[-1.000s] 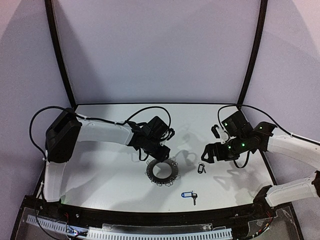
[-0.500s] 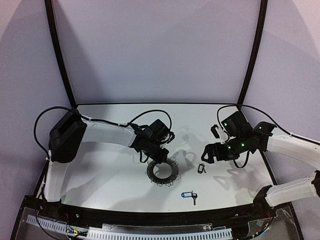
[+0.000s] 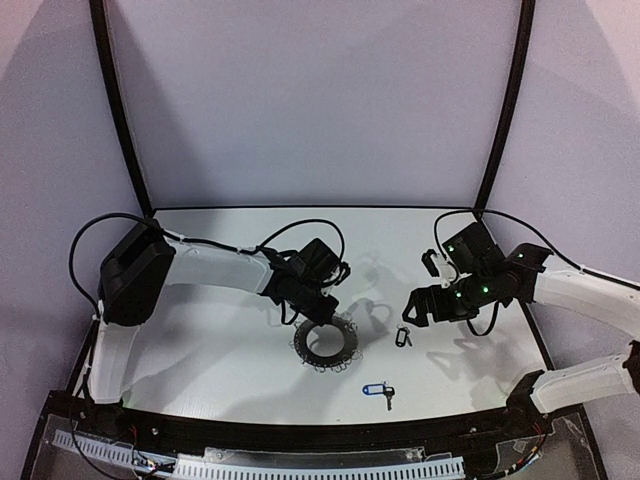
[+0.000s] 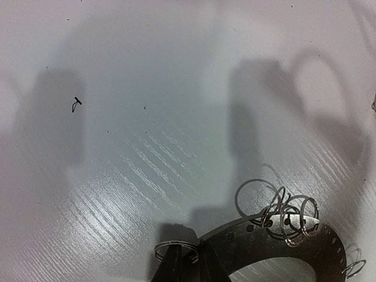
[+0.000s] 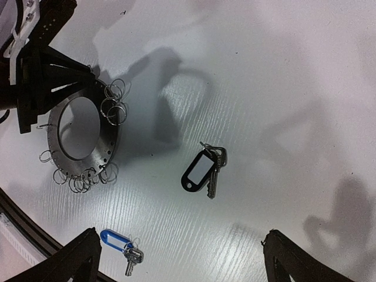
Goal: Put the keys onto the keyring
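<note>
The left gripper (image 3: 318, 314) has its dark fingers (image 4: 174, 268) pinched together on the rim of the keyring (image 4: 294, 248), at the edge of the ring nearest that arm, with one thin wire loop (image 4: 176, 249) lying right at the fingertips. The keyring lies flat on the white table (image 3: 220, 340), near its middle, its wide round hole showing the table through it and more wire loops (image 5: 111, 106) bunched in clusters around the rim. The right gripper (image 5: 182, 264) hangs above the table with its two fingers spread wide apart and nothing between them. Below it, to the right of the keyring and apart from it, lies the black-tagged key (image 5: 200, 170). The blue-tagged key (image 5: 117, 244) lies closer to the near edge of the table, also apart from the ring and from both grippers.
</note>
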`<state>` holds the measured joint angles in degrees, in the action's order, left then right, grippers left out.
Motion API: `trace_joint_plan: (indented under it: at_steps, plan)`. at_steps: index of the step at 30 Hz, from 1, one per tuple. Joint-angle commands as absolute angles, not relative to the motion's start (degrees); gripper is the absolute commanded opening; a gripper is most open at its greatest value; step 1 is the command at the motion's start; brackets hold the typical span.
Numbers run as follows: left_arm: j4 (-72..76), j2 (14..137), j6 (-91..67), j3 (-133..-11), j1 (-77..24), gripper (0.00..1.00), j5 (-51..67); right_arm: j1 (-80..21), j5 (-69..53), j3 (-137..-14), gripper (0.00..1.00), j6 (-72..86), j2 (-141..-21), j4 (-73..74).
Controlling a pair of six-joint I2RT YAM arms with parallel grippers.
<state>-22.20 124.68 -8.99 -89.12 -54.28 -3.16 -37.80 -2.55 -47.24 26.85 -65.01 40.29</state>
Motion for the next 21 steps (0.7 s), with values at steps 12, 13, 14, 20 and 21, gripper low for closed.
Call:
trace_joint_plan:
  at_steps: [12, 13, 14, 20, 21]
  plan:
    - [-20.1, 125.11, -6.8, -90.44, -54.3, 0.01, -2.06, -37.62, -1.58, -48.69, 0.95, 26.82, -65.45, 39.25]
    - [-18.98, 124.42, -6.71, -90.04, -54.29, 0.01, -1.22, -37.61, -1.58, -48.63, 0.95, 26.6, -65.19, 39.36]
    - [-18.28, 123.43, -6.23, -89.33, -54.26, 0.01, -0.7, -37.6, -1.58, -48.56, 0.95, 26.56, -65.03, 39.33]
    - [-9.5, 116.02, -5.65, -83.33, -54.28, 0.01, 5.41, -37.57, -2.19, -47.38, 0.95, 24.28, -61.53, 37.62]
    - [-6.45, 114.06, -5.61, -80.53, -54.31, 0.01, 8.75, -37.61, -3.45, -46.42, 0.93, 22.21, -59.58, 35.92]
